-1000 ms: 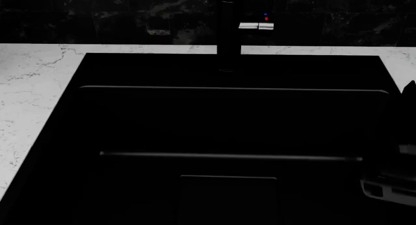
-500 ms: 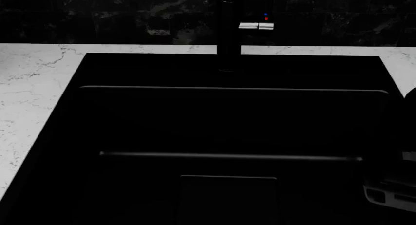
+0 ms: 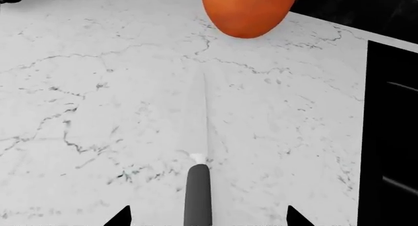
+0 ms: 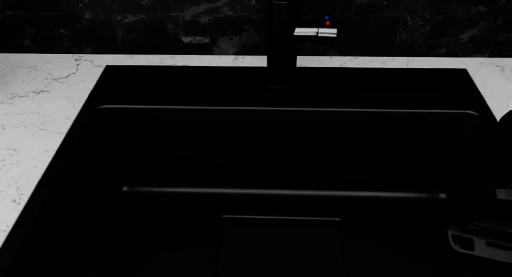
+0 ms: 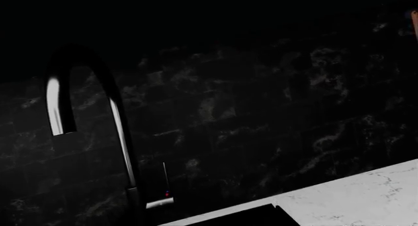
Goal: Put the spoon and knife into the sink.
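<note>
the knife (image 3: pixel 199 152) lies flat on the white marble worktop (image 3: pixel 98 113), pale blade running away from its dark handle toward an orange rounded object (image 3: pixel 248 11) at the far edge of the left wrist view. the left tool (image 3: pixel 207 217) sits spread wide, its two dark fingertips (image 3: pixel 121 217) showing on either side of the handle with clear marble between each tip and the knife, so nothing is gripped. the blade tip stops short of the orange thing, apart from it. beside the knife, the black edge of the sink (image 4: pixel 280 151) cuts in. from the head view the basin fills almost everything: stepped inner ledges, a square recess near the front, and nothing i can make out lying inside (it's very dark down there). the black faucet (image 4: pixel 280 43) rises at the back rim. a sliver of the right arm (image 4: pixel 484 229) shows at the sink's right side; its tool is out of sight, state unknown. the spoon shows in no view.
</note>
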